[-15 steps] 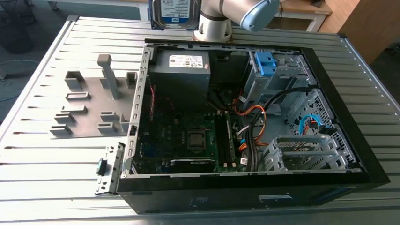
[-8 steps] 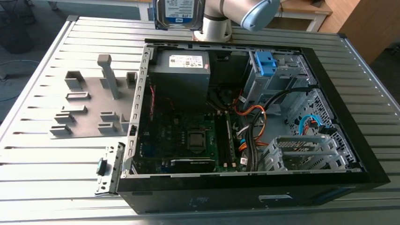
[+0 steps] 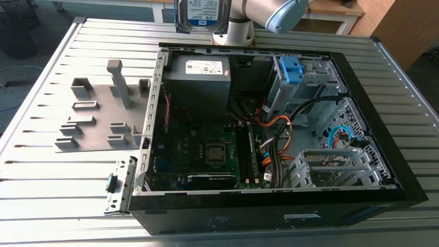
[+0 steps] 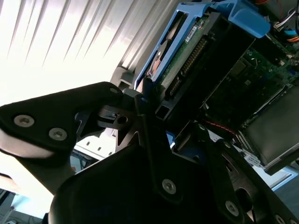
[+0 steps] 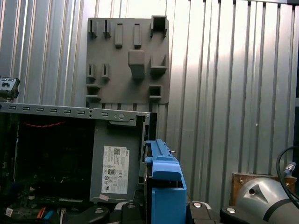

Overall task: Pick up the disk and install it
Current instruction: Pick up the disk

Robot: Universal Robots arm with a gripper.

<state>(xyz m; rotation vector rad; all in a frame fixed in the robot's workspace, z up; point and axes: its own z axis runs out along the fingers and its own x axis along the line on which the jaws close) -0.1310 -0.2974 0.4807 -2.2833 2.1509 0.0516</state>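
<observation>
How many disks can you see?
1. The disk is held up in the gripper, above the far edge of the computer case in the exterior view. More might be hidden inside it.

Exterior view: you get bright, diffuse light; tabletop [image 3: 41, 170] ribs throw white glare toward the exterior view's left. Case [image 3: 240, 216] interior dim, board in shadow. Fixture plate [image 3: 96, 118] posts cast soft, short shadows.

Second wrist view: tabletop [image 4: 56, 42] blown out to white; end effector [image 4: 163, 116], clamped on disk [image 4: 187, 60], mostly black silhouette against it.

First wrist view: tabletop [image 5: 224, 93] unevenly lit, paler band beside fixture plate [image 5: 128, 60]; case [image 5: 51, 149] cavity near black; disk [image 5: 163, 186] bracket vivid blue.

Watch contrast: bright slats beside dark case swamp your shadow detail.
</observation>
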